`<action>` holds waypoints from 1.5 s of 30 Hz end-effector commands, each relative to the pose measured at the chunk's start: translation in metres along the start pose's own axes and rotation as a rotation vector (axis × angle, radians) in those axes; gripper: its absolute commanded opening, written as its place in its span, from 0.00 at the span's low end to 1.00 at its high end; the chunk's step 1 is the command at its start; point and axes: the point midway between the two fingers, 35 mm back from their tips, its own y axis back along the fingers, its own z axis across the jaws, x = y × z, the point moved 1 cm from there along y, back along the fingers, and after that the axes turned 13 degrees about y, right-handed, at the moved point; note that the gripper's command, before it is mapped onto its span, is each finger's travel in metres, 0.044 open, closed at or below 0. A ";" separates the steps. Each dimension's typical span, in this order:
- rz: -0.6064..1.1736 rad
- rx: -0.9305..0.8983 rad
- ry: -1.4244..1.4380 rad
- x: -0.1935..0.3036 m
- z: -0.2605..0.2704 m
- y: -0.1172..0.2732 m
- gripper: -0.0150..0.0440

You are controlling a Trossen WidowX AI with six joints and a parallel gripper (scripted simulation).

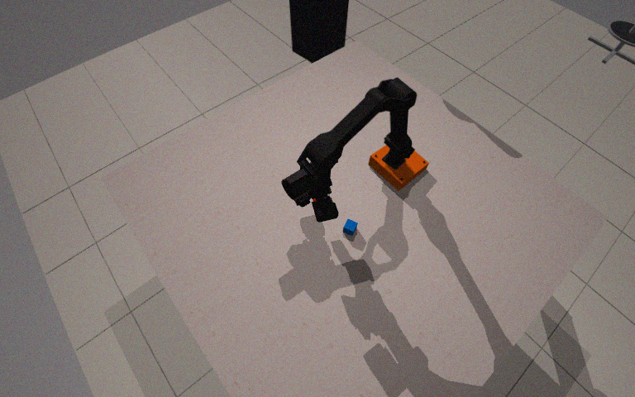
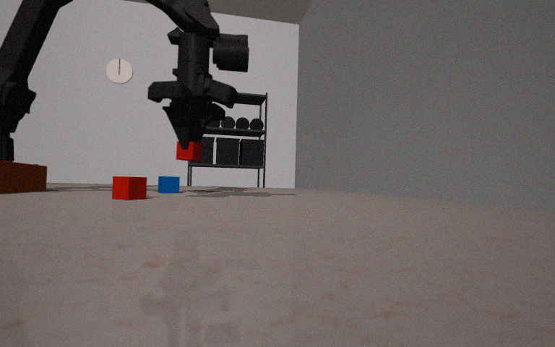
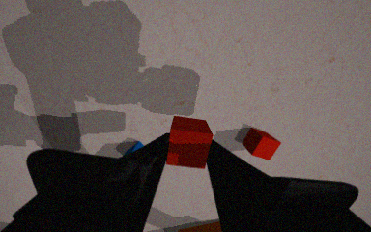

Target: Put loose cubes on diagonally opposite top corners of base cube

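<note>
My gripper (image 2: 190, 145) (image 3: 187, 140) is shut on a red cube (image 2: 194, 154) (image 3: 189, 151), which hangs well above the table. The other red cube (image 2: 121, 188) (image 3: 268, 146) rests on the table, right of the fingers in the wrist view. The blue cube (image 1: 350, 227) (image 2: 168, 184) (image 3: 137, 148) sits on the table with nothing on top. In the wrist view it is partly hidden behind the left finger. In the top view the arm hides the fingertips, and only a speck of red shows beside them; I cannot tell which cube it belongs to.
The orange arm base (image 1: 399, 174) (image 2: 22, 178) stands on the pale tabletop (image 1: 210, 187). A black block (image 1: 318, 27) stands at the back. A shelf rack (image 2: 241, 131) and a round wall clock (image 2: 119, 71) are in the background. Arm shadows cross the tabletop.
</note>
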 end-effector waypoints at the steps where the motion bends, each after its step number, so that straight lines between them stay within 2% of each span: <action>1: -0.006 -0.004 0.002 0.001 0.001 0.015 0.43; 14: -0.004 -0.004 0.027 0.006 0.002 0.039 0.43; 45: -0.006 -0.009 1.285 0.055 0.059 0.007 0.43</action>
